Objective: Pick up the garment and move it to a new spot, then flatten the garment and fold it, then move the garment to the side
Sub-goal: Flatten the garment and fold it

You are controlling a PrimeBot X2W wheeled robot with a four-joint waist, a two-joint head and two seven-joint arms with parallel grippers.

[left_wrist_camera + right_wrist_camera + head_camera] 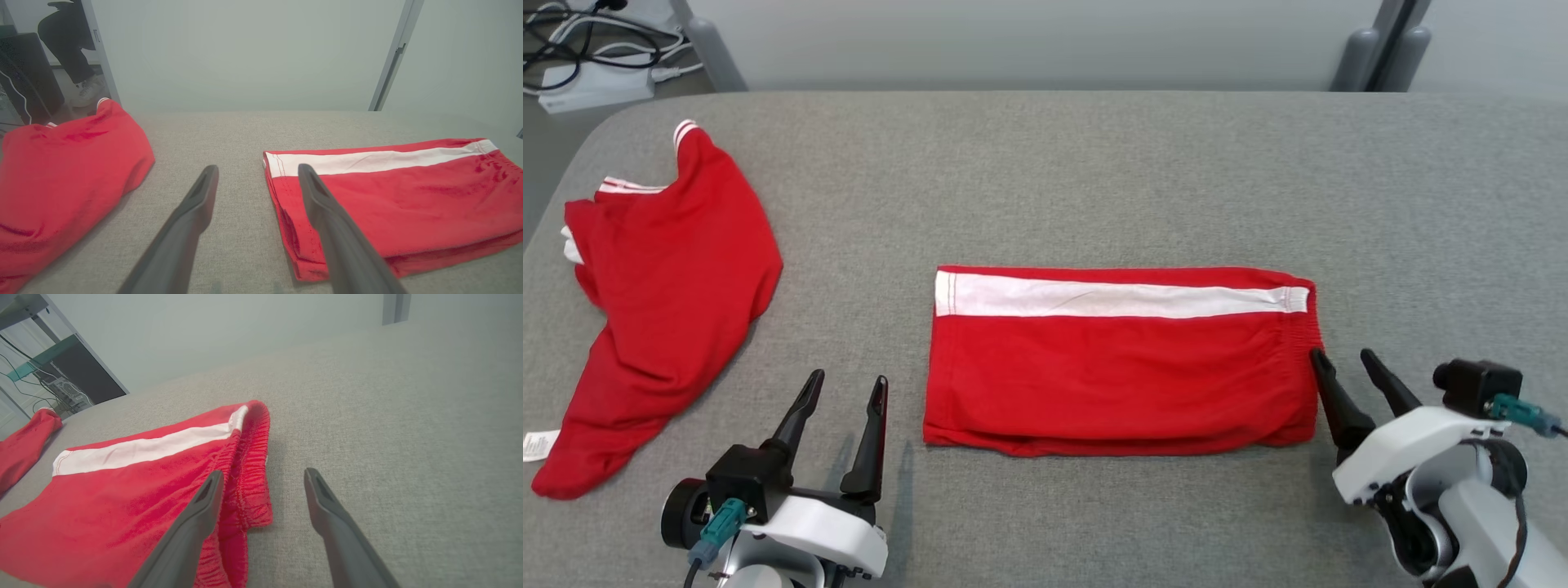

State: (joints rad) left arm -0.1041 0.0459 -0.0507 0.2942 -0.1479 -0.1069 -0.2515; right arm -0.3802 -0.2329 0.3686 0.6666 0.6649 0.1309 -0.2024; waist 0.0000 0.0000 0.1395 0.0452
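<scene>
The garment, red shorts with a white side stripe, lies flat and folded lengthwise in the middle of the grey table. Its elastic waistband points right. My left gripper stands open just left of the leg hem, holding nothing. In the left wrist view the shorts lie under and beyond the right finger of that gripper. My right gripper is open beside the waistband. In the right wrist view its left finger hangs over the gathered waistband of the shorts, and the gripper is empty.
A second red garment, a crumpled shirt with white trim, lies at the table's left edge. A power strip with cables sits on the floor at the far left. A person's legs stand beyond the table.
</scene>
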